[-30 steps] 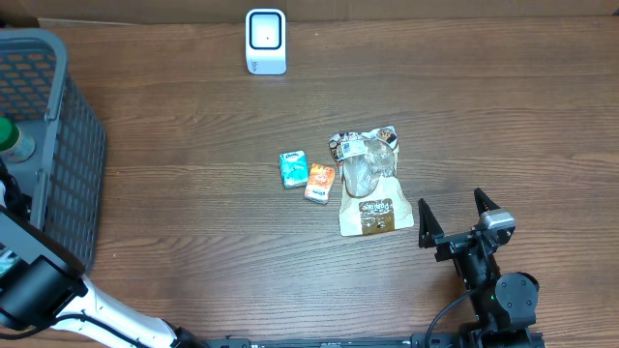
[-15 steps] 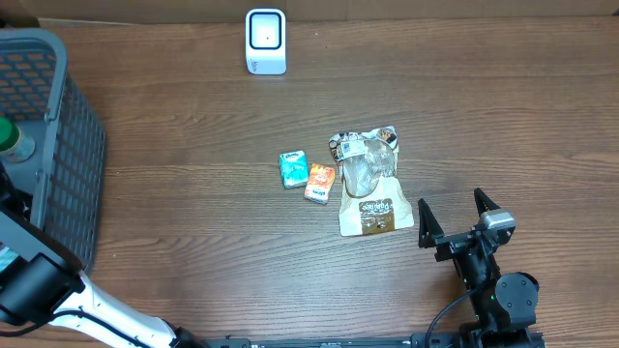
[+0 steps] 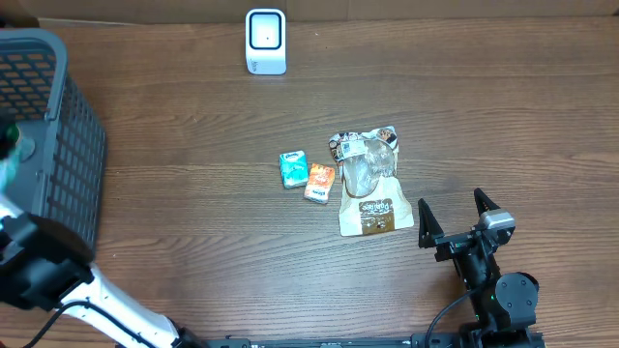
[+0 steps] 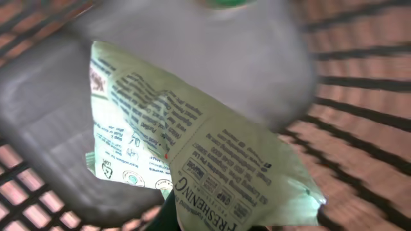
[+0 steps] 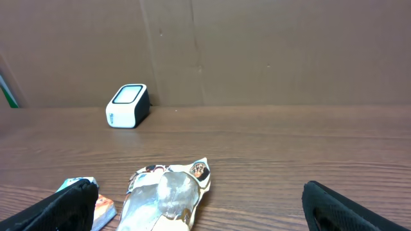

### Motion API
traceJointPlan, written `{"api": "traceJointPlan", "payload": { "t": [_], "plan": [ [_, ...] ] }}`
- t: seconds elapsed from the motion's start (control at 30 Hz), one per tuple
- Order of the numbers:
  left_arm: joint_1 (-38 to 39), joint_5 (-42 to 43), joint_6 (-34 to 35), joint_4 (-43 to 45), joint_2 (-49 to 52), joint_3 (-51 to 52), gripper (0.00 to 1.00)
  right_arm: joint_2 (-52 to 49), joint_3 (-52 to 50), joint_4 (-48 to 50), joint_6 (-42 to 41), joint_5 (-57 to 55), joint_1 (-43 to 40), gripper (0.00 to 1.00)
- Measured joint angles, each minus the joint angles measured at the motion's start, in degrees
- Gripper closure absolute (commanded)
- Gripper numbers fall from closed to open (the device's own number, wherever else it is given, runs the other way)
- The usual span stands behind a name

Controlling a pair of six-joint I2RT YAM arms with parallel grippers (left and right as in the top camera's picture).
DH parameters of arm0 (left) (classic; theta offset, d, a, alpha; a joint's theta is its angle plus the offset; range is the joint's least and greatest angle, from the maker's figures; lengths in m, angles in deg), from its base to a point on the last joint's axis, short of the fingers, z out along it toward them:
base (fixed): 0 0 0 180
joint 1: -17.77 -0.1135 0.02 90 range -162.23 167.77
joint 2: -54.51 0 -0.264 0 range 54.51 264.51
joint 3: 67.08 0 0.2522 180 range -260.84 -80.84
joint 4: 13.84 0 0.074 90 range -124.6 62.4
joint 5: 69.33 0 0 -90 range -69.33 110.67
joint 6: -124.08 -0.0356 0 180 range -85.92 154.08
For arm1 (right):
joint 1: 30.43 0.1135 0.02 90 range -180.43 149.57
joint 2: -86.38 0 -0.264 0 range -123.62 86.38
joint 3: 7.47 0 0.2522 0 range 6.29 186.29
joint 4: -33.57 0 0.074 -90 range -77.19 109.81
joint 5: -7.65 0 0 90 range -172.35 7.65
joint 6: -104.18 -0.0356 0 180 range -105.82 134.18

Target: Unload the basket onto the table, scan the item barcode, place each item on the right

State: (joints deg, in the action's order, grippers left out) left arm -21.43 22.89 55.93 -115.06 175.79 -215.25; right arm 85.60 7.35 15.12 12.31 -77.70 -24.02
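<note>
Left gripper point(image 4: 172, 215) is clamped shut, and in the left wrist view only a dark wedge of it shows at the bottom edge, right under a pale green packet point(image 4: 192, 160) that it appears to grip by the lower edge. This packet fills most of that view, tilted, with its printed back facing the camera: blocks of small text, a few symbols and the word "FRESHENING" near the bottom. No barcode can be made out on the side that shows. Behind it lie the dark mesh walls of the grey basket point(image 3: 58, 145), so the packet is inside or just above the basket at the table's left end. A blurred grey-white shape with a bit of green at its top sits behind the packet; what it is cannot be told from this view.

From overhead, the left arm reaches up along the left edge toward the basket, and its fingers are too blurred there to make out.

The white scanner point(image 3: 265, 41) stands upright at the far edge of the wooden table point(image 3: 193, 222), well apart from the basket. Near the table's middle lie a teal packet point(image 3: 293, 168) and an orange packet point(image 3: 320, 181), touching each other, and just beside them a brown-and-white pouch point(image 3: 368, 184) with a clear window.

The right gripper point(image 3: 451, 205) is at the near edge, its jaws spread wide and empty, close to the pouch's lower corner but not touching it.
</note>
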Motion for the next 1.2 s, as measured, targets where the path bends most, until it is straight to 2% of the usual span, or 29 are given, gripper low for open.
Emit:
{"api": "traceJointPlan", "payload": {
  "t": [0.23, 0.47, 0.67, 0.8, 0.97, 1.2],
  "plan": [
    [11.8, 0.4, 0.0, -2.9, -6.6, -11.0, 0.96, 0.0, 0.0, 0.0, 0.0, 0.0, 0.0, 0.0],
    [22.7, -3.6, 0.0, -5.9, -19.5, -13.7, 0.96, 0.0, 0.0, 0.0, 0.0, 0.0, 0.0, 0.0],
    [34.2, -7.9, 0.0, -9.4, -20.9, -13.3, 0.96, 0.0, 0.0, 0.0, 0.0, 0.0, 0.0, 0.0],
    [43.2, -12.4, 0.2, -8.7, -19.8, -7.8, 0.96, 0.0, 0.0, 0.0, 0.0, 0.0, 0.0, 0.0],
    [52.8, -18.3, 2.3, -6.8, -19.6, 4.3, 0.96, 0.0, 0.0, 0.0, 0.0, 0.0, 0.0, 0.0],
    [59.5, -20.8, 7.4, 3.4, -19.3, 26.2, 0.96, 0.0, 0.0, 0.0, 0.0, 0.0, 0.0, 0.0]
  ]
}}
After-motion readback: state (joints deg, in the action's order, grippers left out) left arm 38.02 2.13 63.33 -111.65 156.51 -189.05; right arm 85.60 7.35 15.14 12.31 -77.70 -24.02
